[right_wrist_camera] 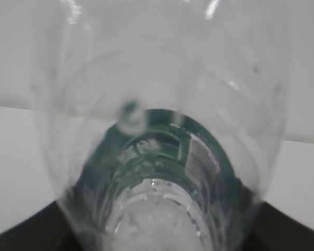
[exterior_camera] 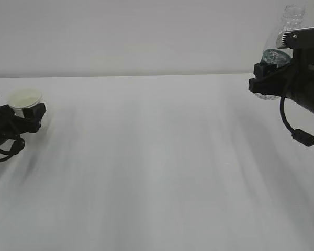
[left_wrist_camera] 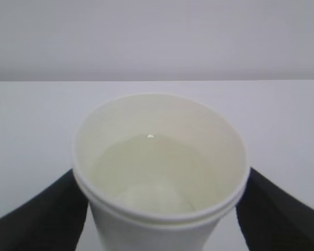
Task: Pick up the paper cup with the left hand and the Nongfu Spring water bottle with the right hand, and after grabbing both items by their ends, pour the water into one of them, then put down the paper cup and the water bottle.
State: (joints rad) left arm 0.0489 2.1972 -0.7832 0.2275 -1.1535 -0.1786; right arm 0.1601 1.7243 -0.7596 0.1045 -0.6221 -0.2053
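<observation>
The white paper cup (exterior_camera: 25, 99) stands low at the far left, upright, with clear water (left_wrist_camera: 146, 167) in it. My left gripper (left_wrist_camera: 161, 173) is open around it: its black fingers (left_wrist_camera: 36, 219) flank the cup just under the rim, and a thin gap shows beside the tapering wall. At the upper right my right gripper (exterior_camera: 267, 73) is shut on the Nongfu Spring water bottle (exterior_camera: 282, 36) and holds it off the table, its neck tilted up toward the right. The right wrist view looks along the clear ribbed bottle (right_wrist_camera: 157, 157) with its green label; black fingers (right_wrist_camera: 288, 232) show at the bottom corners.
A plain white table (exterior_camera: 157, 157) spans the exterior view, meeting a pale wall behind. The right arm's black cable (exterior_camera: 298, 133) loops down below the grey panel (exterior_camera: 303, 37). No other objects are in view between the two arms.
</observation>
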